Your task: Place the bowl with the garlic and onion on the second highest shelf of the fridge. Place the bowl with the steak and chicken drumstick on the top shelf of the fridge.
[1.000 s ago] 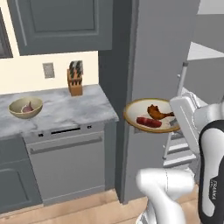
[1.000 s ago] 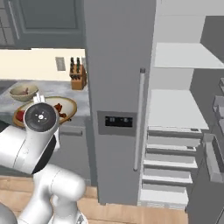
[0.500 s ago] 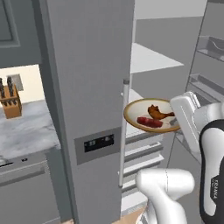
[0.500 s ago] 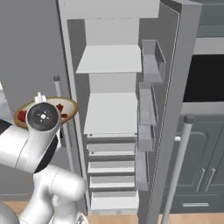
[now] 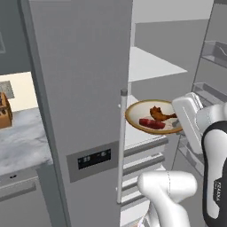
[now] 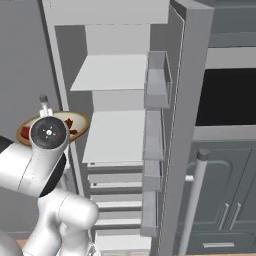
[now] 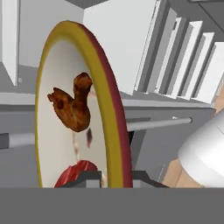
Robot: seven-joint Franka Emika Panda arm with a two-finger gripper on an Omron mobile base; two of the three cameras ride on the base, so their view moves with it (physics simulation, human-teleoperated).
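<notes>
- The bowl (image 5: 153, 116) with the yellow and dark red rim is held level in front of the open fridge, its rim clamped between the closed fingers of the gripper (image 7: 114, 176); in the hand view the rim is seen passing between the two dark tips at 6 o'clock.
- The chicken drumstick (image 5: 160, 114) is seen lying in the bowl, with the steak (image 5: 151, 123) just beside it at its 7 o'clock in the left base view.
- In the hand view the drumstick (image 7: 73, 106) is placed near the bowl's middle and the steak (image 7: 78, 173) is found at 6 o'clock, close to the gripper.
- In the right base view the bowl (image 6: 75, 123) is partly hidden behind the round arm joint (image 6: 48, 133), at 9 o'clock of the fridge opening.
- The top shelf of the fridge (image 6: 116, 72) is seen at 12 o'clock above the bowl's level, with a second white shelf (image 6: 117, 136) below it.
- The closed fridge door (image 5: 84, 102) with its dispenser panel (image 5: 94, 158) is seen at 9 o'clock of the bowl, and the counter (image 5: 20, 142) further to 9 o'clock.
</notes>
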